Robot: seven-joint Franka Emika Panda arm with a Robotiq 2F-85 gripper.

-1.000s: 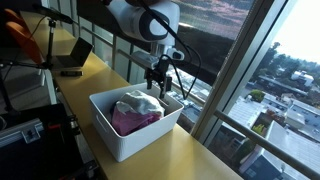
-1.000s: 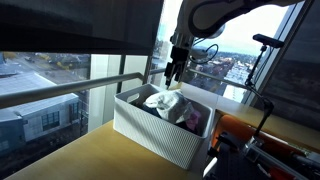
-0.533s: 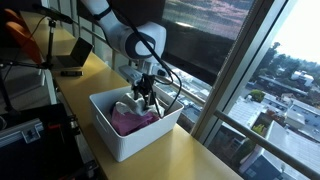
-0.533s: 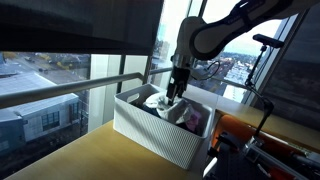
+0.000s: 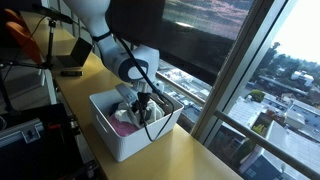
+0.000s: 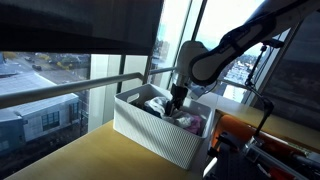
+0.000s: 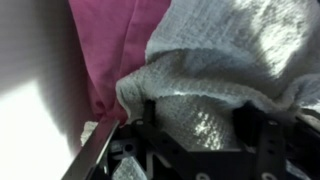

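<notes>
In ribbed white bin (image 5: 118, 140), nubby grey towel (image 7: 220, 60), smooth pink cloth (image 7: 110, 50)

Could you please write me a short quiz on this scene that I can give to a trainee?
1. True or false: the gripper is down inside the white bin.
2. In the wrist view, what lies between the jaws? A a bottle; B a pale grey cloth; C a sponge.
3. Fill in: the second cloth, beside the grey one, is coloured ____.
Key: 1 true; 2 B; 3 pink.
</notes>
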